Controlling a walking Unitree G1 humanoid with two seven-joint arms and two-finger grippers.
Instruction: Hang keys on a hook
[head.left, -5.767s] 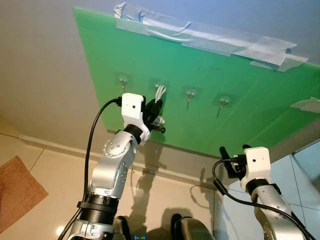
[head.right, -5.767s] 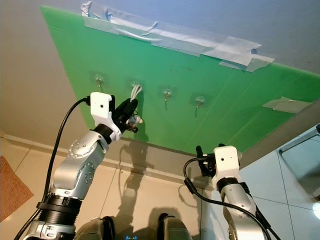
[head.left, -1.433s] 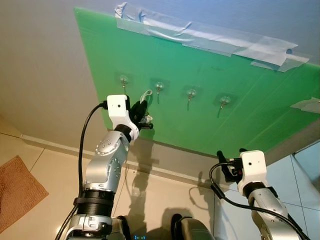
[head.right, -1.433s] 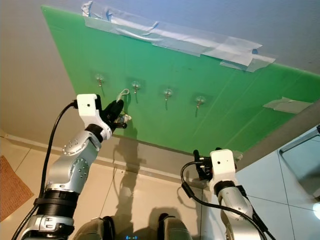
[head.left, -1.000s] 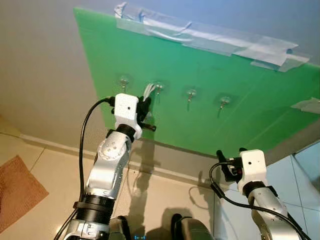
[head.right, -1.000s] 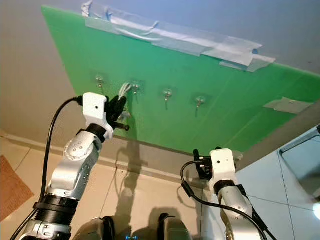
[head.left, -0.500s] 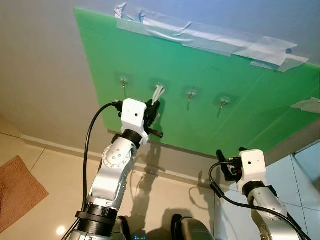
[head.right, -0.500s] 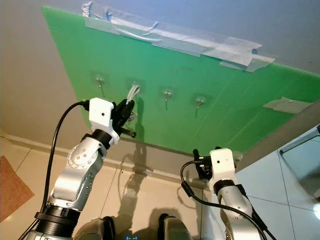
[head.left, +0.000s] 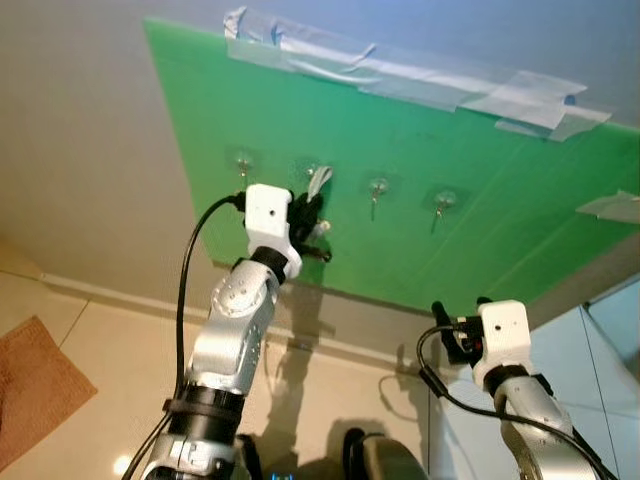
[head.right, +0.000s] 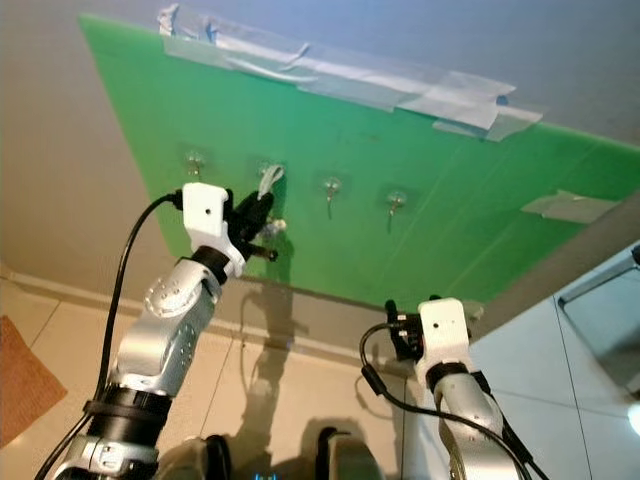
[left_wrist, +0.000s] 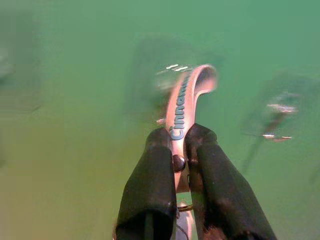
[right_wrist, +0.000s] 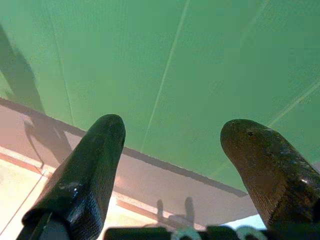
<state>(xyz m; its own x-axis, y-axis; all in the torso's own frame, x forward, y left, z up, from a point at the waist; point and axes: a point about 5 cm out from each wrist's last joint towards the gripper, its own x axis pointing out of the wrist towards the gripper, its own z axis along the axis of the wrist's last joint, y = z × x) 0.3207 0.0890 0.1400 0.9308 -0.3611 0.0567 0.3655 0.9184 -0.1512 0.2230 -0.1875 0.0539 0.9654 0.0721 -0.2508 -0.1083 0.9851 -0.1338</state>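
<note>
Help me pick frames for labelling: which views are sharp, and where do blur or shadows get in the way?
Eye views: sharp, green board evenly lit, arm shadows on the wall below. Left wrist view: hooks smeared, strap in the left pincer readable. Right wrist view: crisp, fingers dark.

You have one green board (head.left: 480, 230) on the wall with four hooks (head.left: 377, 187) in a row across it. One key strap (head.left: 318, 183) is up at the second hook from the left, and two grippers are in view: the left (head.left: 308, 222) and the right (head.left: 458, 330). One brown mat (head.left: 35, 385) lies on the floor at far left, and three patches of tape (head.left: 400, 78) sit on the board's edges.
</note>
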